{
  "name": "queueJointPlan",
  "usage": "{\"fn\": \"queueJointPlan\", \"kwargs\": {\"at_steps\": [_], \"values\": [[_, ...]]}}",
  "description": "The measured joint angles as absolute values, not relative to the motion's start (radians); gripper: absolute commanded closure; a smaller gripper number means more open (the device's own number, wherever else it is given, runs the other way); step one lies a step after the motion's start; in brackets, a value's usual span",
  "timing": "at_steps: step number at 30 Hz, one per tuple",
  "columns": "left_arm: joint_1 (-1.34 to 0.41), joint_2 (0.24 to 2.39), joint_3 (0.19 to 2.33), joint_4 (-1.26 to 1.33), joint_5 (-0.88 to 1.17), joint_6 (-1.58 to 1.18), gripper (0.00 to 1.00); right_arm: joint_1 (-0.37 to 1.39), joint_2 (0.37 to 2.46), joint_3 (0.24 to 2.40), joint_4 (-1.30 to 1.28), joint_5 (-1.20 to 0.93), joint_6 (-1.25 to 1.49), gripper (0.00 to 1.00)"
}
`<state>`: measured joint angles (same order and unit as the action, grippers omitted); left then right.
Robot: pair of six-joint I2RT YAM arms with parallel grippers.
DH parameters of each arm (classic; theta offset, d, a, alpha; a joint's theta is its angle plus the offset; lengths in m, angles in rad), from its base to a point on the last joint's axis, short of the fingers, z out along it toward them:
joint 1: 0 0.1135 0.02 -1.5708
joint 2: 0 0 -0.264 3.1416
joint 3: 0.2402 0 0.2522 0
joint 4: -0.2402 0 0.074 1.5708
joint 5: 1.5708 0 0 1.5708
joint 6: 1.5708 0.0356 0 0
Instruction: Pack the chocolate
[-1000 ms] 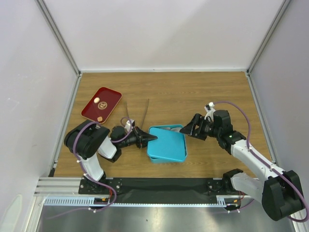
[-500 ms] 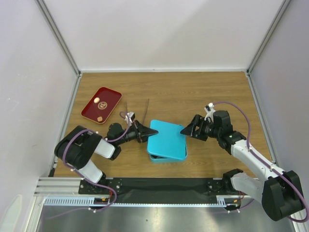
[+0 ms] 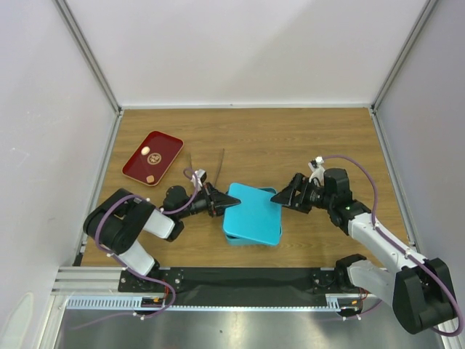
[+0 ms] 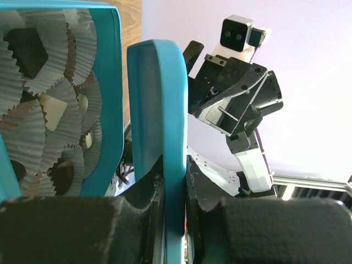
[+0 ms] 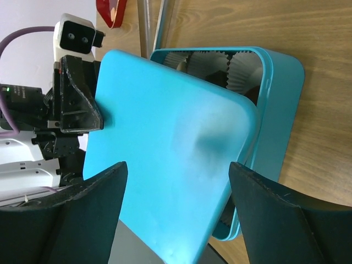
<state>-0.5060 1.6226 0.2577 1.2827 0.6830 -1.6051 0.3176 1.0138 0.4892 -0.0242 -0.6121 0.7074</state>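
Observation:
A teal box (image 3: 251, 236) holds white paper cups with chocolate, some pieces dark (image 4: 25, 44) and some cream (image 4: 55, 110). Its teal lid (image 3: 254, 211) rests tilted over the box. My left gripper (image 3: 221, 202) (image 4: 174, 165) is shut on the lid's left edge (image 4: 159, 110). My right gripper (image 3: 287, 196) (image 5: 176, 203) is open at the lid's right side. Its fingers (image 5: 93, 203) straddle the lid (image 5: 170, 159) without closing on it. The open strip of the box (image 5: 280, 99) shows paper cups. Two more chocolate pieces (image 3: 146, 151) lie on the red tray (image 3: 163, 149).
Thin metal tongs (image 3: 207, 169) lie on the wooden table just behind the box and left gripper. The red tray sits at the far left. White walls enclose the table on three sides. Both arm bases stand at the near edge.
The lid already lay askew on the box a second ago. It has since shifted and tilted in my left gripper's hold. The right gripper has held its height at the lid's right edge.

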Motion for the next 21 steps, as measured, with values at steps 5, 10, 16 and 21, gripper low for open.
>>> {"fn": "queueJointPlan", "kwargs": {"at_steps": [5,10,16,21], "values": [[-0.506,1.622,0.271,1.280,0.683,-1.605,0.90,0.303,1.001,0.487,-0.020,-0.618,0.715,0.16],[-0.506,1.618,0.299,1.279,0.683,-1.606,0.90,0.298,1.008,0.465,0.010,-0.622,0.746,0.13],[-0.507,1.616,0.311,1.279,0.682,-1.607,0.90,0.297,1.030,0.439,0.074,-0.649,0.799,0.14],[-0.506,1.615,0.320,1.280,0.672,-1.607,0.87,0.290,1.059,0.422,0.152,-0.670,0.847,0.18]]}}
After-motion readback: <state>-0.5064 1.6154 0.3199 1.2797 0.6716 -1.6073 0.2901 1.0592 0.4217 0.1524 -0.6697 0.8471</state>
